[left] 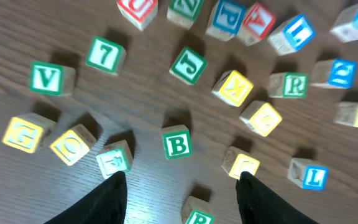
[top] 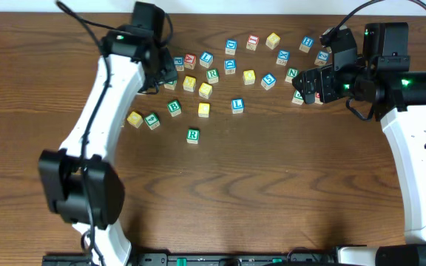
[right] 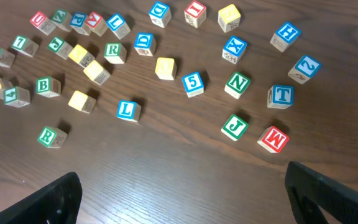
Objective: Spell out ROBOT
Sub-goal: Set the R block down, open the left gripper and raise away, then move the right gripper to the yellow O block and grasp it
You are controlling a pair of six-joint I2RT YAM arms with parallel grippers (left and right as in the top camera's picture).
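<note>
Letter blocks lie scattered on the dark wood table. A green R [top: 192,135] sits alone toward the front; it also shows in the left wrist view [left: 197,214] and the right wrist view [right: 50,137]. A second green R [top: 212,74] [left: 294,84] [right: 114,51] lies farther back. A green B [top: 174,108] [left: 178,144] [right: 45,86] and a yellow O [left: 72,147] lie at the left. A blue T [right: 281,95] lies at the right. My left gripper [top: 167,74] [left: 182,186] is open and empty above the B and R. My right gripper [top: 305,85] [right: 182,186] is open and empty.
Other blocks lie around: green V [left: 47,79], 7 [left: 107,55], yellow G [left: 22,134], blue L [top: 237,105] [right: 127,110], blue 5 [right: 193,83], green N [right: 237,83], green J [right: 234,127], red M [right: 273,139]. Bare wood [top: 272,185] spans the front half.
</note>
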